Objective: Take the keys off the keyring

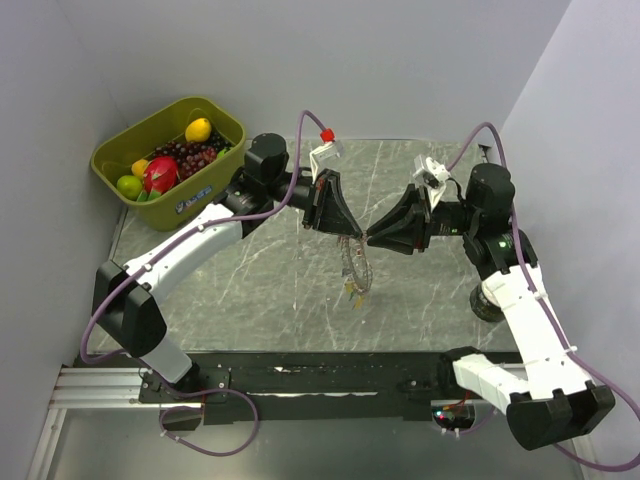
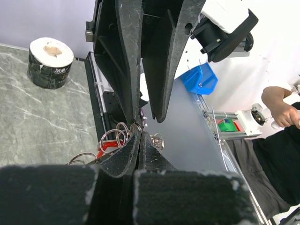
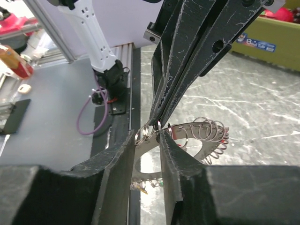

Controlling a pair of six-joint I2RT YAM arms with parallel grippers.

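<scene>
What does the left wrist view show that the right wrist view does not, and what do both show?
Only the left wrist: a black roll with a pale core, a blue plastic bin and a person's forearm. Only the right wrist: the olive-green plastic basket and a purple cable loop. Both: the keyring of silvery metal rings, where the tips of the left gripper and the right gripper meet.
</scene>
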